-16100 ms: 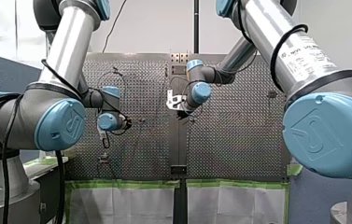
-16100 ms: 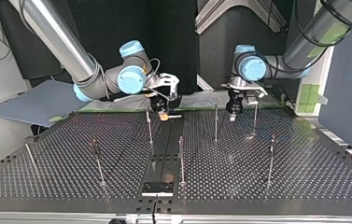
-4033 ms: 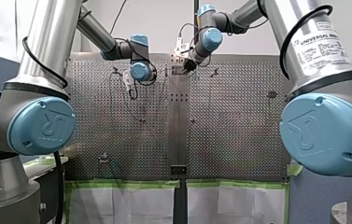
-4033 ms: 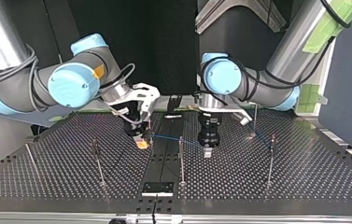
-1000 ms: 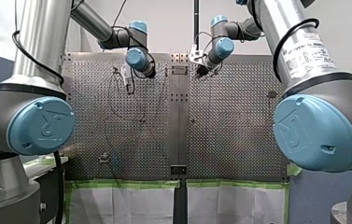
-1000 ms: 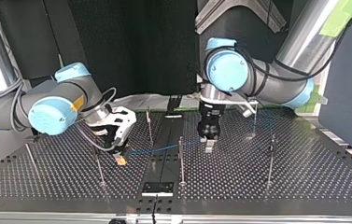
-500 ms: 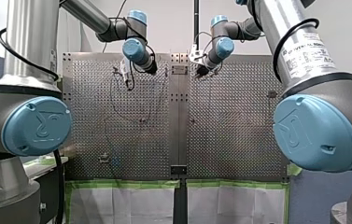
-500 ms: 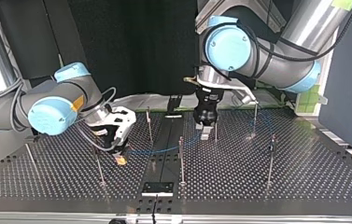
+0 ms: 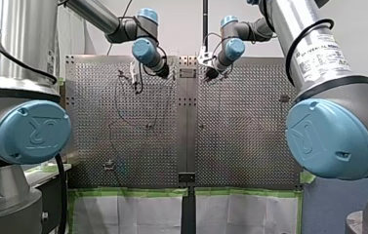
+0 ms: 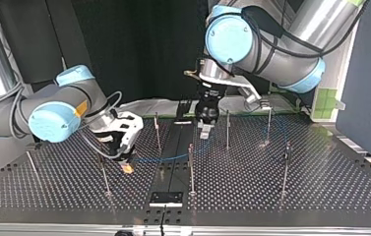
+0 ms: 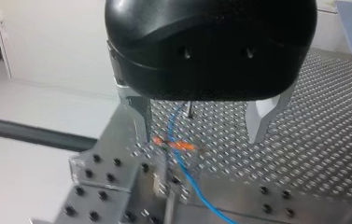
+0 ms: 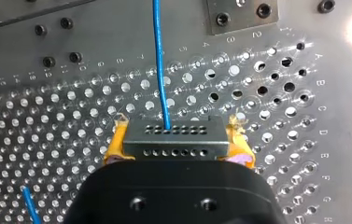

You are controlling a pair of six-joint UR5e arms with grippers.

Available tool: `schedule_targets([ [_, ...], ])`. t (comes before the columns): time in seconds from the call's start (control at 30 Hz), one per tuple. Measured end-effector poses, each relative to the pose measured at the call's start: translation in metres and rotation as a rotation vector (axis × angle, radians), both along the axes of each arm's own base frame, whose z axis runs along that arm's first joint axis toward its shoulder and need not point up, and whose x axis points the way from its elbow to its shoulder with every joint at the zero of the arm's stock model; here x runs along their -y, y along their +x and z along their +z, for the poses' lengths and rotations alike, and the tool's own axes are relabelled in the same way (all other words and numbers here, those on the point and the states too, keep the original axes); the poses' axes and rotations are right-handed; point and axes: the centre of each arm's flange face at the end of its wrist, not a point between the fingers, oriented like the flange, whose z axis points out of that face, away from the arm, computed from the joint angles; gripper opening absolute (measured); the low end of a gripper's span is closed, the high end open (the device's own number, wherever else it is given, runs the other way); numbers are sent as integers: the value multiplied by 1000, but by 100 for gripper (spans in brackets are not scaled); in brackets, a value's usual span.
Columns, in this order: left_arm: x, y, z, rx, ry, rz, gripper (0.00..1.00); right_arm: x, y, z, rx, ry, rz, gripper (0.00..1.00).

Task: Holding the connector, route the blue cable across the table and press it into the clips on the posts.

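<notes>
1. Between my right gripper's (image 12: pixel 177 148) yellow pads (image 12: pixel 114 143), the grey perforated metal connector (image 12: pixel 172 135) sits clamped, thin blue cable (image 12: pixel 159 60) running ahead from it.
2. My left gripper's (image 11: pixel 202 135) fingers (image 11: pixel 139 112) stand apart, the cable showing between them.

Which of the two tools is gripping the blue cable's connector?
My right tool: its yellow pads clamp the connector. My left tool is open, holding nothing.

Seven posts (image 10: pixel 191 172), one cable (image 12: pixel 159 60), one connector (image 12: pixel 173 135).

Cable (image 12: pixel 159 60) blue; connector (image 12: pixel 175 141) grey; right pincer (image 12: pixel 178 136) pads (image 12: pixel 116 145) yellow; left pincer (image 11: pixel 201 130) black; table (image 10: pixel 321 189) silver, perforated.
</notes>
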Motion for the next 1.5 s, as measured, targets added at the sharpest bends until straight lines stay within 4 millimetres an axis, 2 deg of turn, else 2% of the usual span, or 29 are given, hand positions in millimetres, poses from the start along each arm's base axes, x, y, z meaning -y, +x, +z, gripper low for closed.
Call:
schedule_targets([
  [0.23, 22, -5, 23, 82, 7, 0, 100, -5, -4, 15, 6, -16, -2, 0],
  [0.47, 49, -8, 19, 71, 28, -1, 100, -13, -12, 28, 4, -15, -6, 0],
  [0.6, 61, -9, 15, 66, 29, 1, 100, -17, -15, 29, 1, -11, -7, 0],
  [0.8, 68, -6, 24, 83, 15, -1, 100, -19, -17, 20, -14, 5, -11, 0],
  [1.03, 81, 3, 24, 66, 26, -13, 100, -19, -20, 15, -24, 13, -19, 0],
  [1.3, 95, 29, 18, 63, 21, -8, 100, -17, -23, 15, -24, 12, -24, 0],
  [1.5, 94, 43, 33, 91, 1, 5, 100, -16, -23, 15, -23, 11, -26, 0],
])
